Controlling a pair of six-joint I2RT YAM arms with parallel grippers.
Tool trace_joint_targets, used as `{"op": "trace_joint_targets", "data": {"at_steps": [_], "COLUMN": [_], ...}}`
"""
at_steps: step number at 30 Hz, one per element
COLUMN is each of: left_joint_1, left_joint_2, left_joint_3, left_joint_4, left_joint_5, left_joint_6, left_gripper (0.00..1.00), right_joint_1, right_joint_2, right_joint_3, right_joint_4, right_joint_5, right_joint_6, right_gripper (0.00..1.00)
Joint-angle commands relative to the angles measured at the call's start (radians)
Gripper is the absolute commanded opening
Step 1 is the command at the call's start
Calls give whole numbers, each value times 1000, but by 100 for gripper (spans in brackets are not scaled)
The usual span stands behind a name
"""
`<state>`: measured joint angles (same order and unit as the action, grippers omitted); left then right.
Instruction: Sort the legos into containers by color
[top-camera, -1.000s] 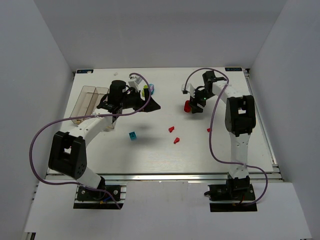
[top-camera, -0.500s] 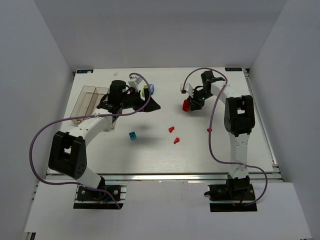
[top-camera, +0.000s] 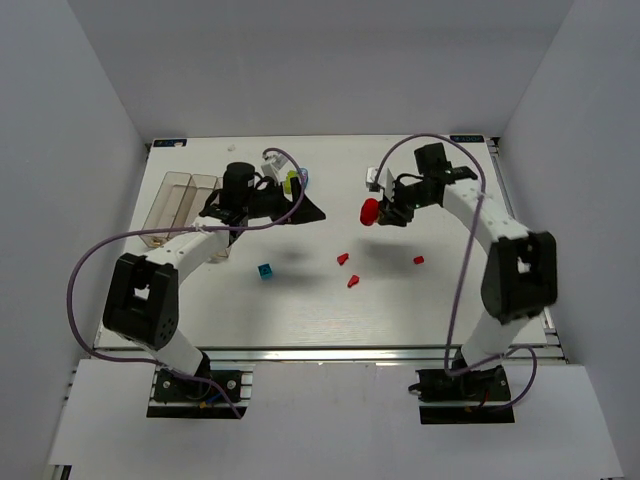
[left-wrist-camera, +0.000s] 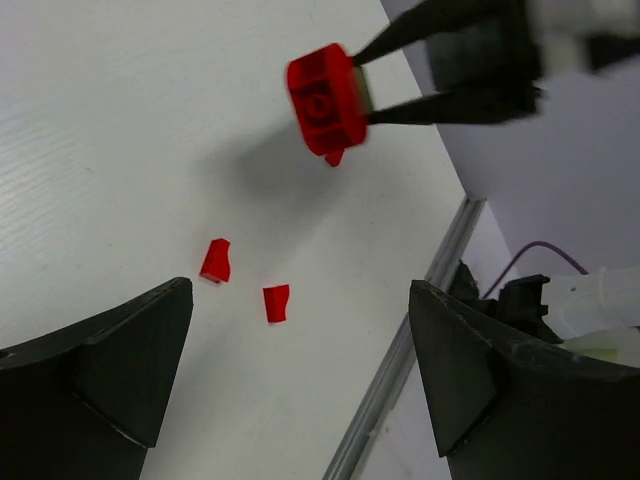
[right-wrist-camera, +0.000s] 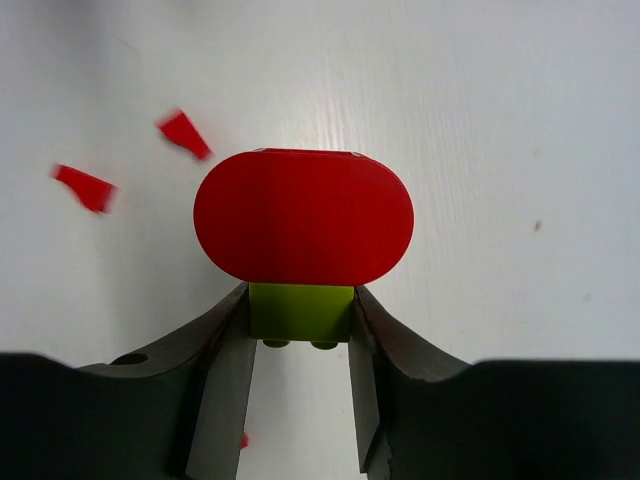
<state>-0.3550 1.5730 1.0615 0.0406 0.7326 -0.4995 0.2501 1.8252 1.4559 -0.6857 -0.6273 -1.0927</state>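
My right gripper (right-wrist-camera: 300, 335) is shut on a lime green brick (right-wrist-camera: 300, 312) that has a red rounded piece (right-wrist-camera: 303, 215) stuck on its end, held above the table. In the top view this gripper (top-camera: 382, 212) holds the red piece (top-camera: 369, 211) at centre right. In the left wrist view the red piece (left-wrist-camera: 325, 98) hangs above two red bits (left-wrist-camera: 215, 260). My left gripper (top-camera: 300, 205) is open and empty, its fingers (left-wrist-camera: 130, 360) wide apart. A cyan brick (top-camera: 265, 271) and red bits (top-camera: 342, 258) lie mid-table. The clear containers (top-camera: 178, 200) stand at the left.
A lime brick (top-camera: 292, 180) and a bluish brick (top-camera: 304, 177) lie behind my left gripper. One more red bit (top-camera: 418, 260) lies under the right arm. The table's metal front edge (left-wrist-camera: 400, 380) runs below the left gripper. White walls enclose the table.
My right arm has swung its elbow out to the right. Its gripper has closed on the red and lime piece and lifted it. The left arm has barely moved.
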Motion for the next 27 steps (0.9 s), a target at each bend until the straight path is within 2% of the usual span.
{"op": "trace_joint_targets", "data": {"at_steps": [1, 5, 7, 8, 11, 16, 27], "left_joint_1": [5, -7, -7, -7, -7, -7, -16], "left_joint_2": [30, 71, 82, 88, 85, 61, 82], "left_joint_3": [-35, -51, -66, -87, -116, -127, -120], "left_joint_4": [88, 157, 205, 278, 364, 364, 334], "left_joint_5": [106, 145, 180, 191, 215, 200, 192], "left_joint_6": [-97, -167, -206, -262, -315, -310, -294], "left_gripper": [98, 98, 98, 98, 98, 98, 98], "right_joint_1": [67, 127, 178, 189, 242, 285, 339], "right_joint_2": [-213, -392, -421, -431, -426, -402, -284], "right_joint_3": [-135, -278, -324, -331, -345, -348, -238], "right_joint_4": [109, 231, 248, 252, 258, 285, 288], "right_joint_5": [-98, -57, -29, 6, 85, 181, 189], "right_joint_6": [59, 105, 109, 109, 113, 138, 246], "right_gripper": [3, 3, 3, 3, 1, 0, 0]}}
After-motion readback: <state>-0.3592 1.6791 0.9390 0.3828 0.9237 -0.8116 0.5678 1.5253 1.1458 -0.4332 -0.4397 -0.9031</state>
